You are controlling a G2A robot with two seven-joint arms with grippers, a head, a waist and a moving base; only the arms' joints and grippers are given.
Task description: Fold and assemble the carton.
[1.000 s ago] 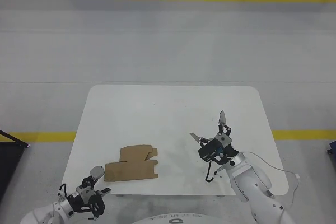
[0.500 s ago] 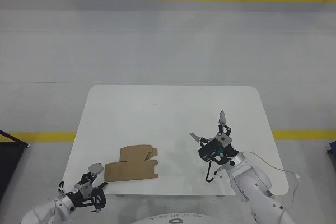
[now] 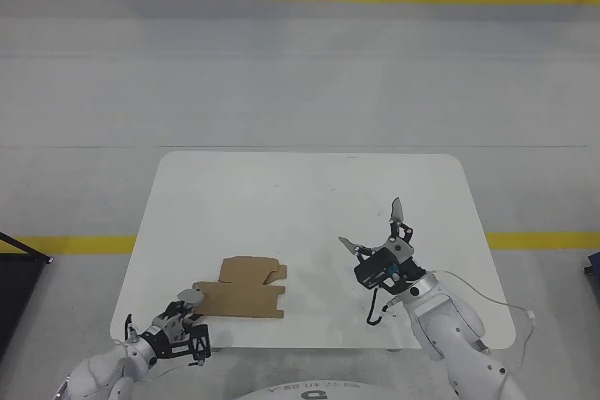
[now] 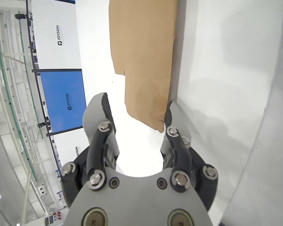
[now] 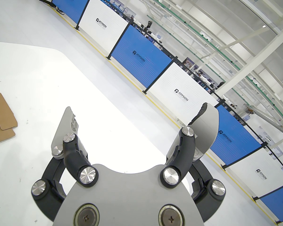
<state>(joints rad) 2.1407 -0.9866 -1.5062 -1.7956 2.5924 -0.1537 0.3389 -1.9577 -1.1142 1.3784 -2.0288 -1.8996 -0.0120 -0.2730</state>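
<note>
Cardboard, brown and unfolded, makes up the carton (image 3: 245, 290), which lies flat on the white table (image 3: 310, 190). It is in the near left part of the top, close to the edge nearest the robot. Its long side runs along that edge, and the end turned toward the right arm is cut into notched flaps.

The left gripper (image 3: 194, 308) sits low at the carton's left end, by the near left corner of the table. Its 2 fingers are spread apart, and the corner of the cardboard reaches into the gap between them. In the left wrist view that corner touches the ribbed inner face of 1 finger (image 4: 176, 123). The other finger (image 4: 96, 111) stands clear of the cardboard, over bare table, so the sheet is not pinched.

The right gripper (image 3: 372, 225) is over the right half of the table, well apart from the carton, and it is empty. Its 2 fingers are spread wide, 1 tip pointing toward the far edge and the other toward the table's middle. In the right wrist view the carton's notched end lies flat on the white surface, off to the side of the gripper.

A yellow stripe (image 3: 60, 243) crosses the grey floor on both sides of the table, and blue and white partition panels (image 5: 143, 57) line the hall behind
</note>
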